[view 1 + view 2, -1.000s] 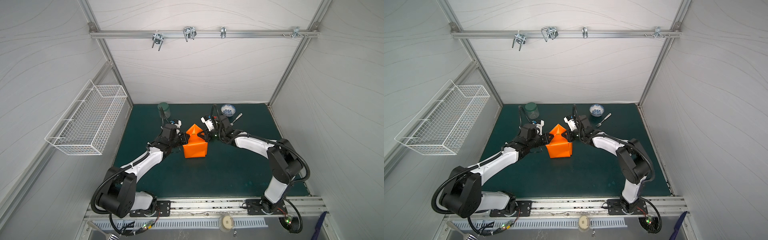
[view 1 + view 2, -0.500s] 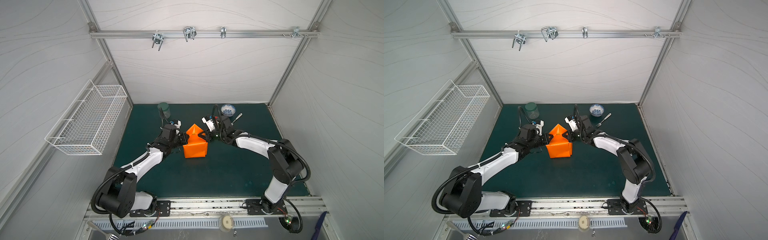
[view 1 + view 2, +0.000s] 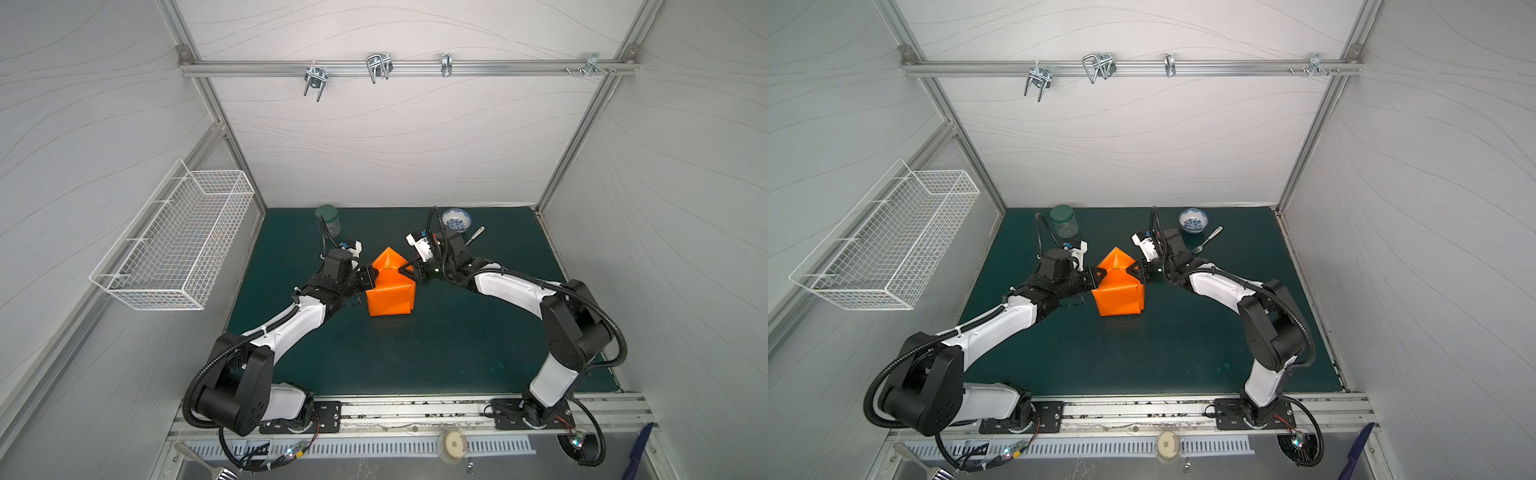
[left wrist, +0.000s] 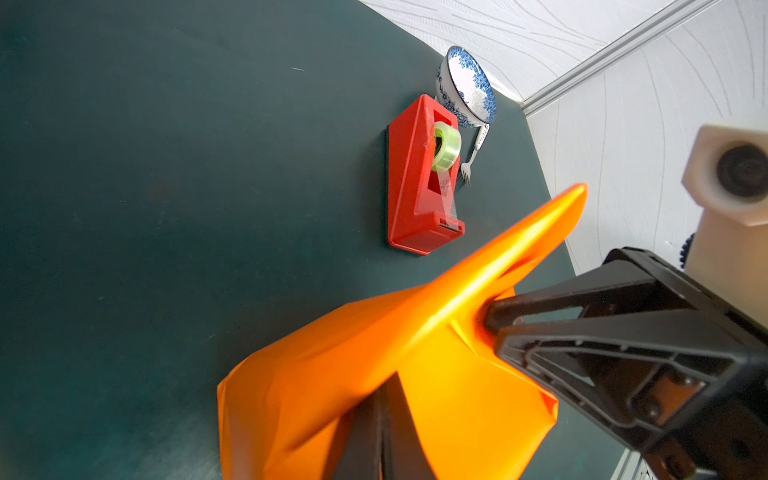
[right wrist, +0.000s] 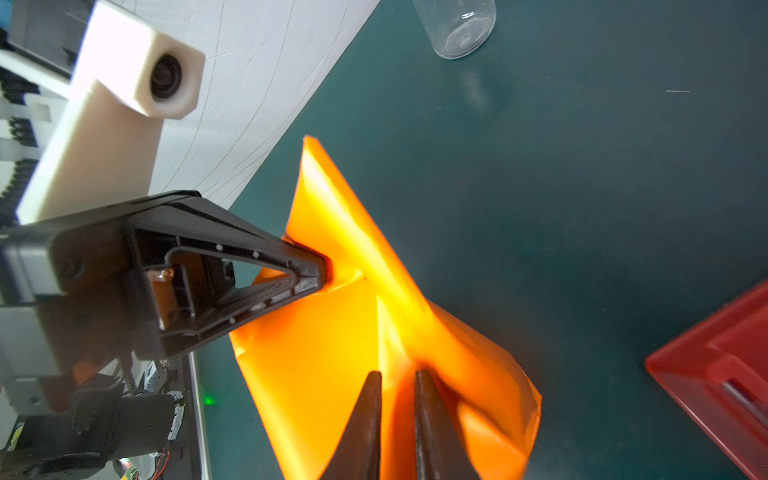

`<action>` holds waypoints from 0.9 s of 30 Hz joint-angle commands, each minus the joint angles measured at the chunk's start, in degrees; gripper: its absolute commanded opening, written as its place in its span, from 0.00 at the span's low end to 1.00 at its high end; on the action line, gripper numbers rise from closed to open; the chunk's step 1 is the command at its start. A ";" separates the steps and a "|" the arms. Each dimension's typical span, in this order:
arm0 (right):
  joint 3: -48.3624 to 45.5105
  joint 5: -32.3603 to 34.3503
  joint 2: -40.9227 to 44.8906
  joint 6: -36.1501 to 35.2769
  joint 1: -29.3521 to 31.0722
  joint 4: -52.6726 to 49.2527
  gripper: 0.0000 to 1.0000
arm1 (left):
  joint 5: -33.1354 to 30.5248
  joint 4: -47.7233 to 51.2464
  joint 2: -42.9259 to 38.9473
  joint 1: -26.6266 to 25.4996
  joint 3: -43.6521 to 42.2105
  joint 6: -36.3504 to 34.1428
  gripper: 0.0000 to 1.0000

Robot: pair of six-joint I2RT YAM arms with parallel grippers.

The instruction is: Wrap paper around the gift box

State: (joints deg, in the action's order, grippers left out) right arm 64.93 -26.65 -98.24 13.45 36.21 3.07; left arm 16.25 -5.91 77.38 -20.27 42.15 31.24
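The left pincer (image 3: 376,276) is fully closed, tip poking the orange paper (image 3: 390,297); the right pincer (image 3: 403,272) is barely parted, pressing the opposite side, grip unclear.

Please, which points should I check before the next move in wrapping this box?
1. Box covered: the paper shows everywhere and no surface of the gift box shows: ok.
2. Left gripper shut, tip pressed into the paper's side: ok.
3. Right gripper touches the opposite side; a real pinch: cannot tell.
4. End flap folded flat: not ok, it stands up in a point.
5. Tape dispenser free, beside the bowl: ok.
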 commanded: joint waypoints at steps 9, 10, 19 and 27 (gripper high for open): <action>0.79 8.88 3.88 -10.24 1.34 -6.94 0.22 | -0.91 2.13 -0.39 -0.12 -0.78 -1.09 0.04; 1.06 10.46 3.66 -10.98 2.00 -7.54 0.23 | -0.96 2.17 -0.35 -0.12 -0.75 -1.12 0.04; -0.34 22.84 4.05 -15.40 4.41 -7.12 0.38 | -0.69 2.22 -0.57 -0.12 -0.58 -1.05 0.04; -1.30 28.47 4.14 -18.45 5.72 -6.13 0.50 | -0.61 1.99 -0.39 -0.12 -0.68 -0.99 0.04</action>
State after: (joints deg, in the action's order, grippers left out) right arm 64.73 -1.89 -95.31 -2.02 41.65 -2.04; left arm 16.23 -5.89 77.32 -20.27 42.15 31.07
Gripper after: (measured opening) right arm 0.486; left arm 0.048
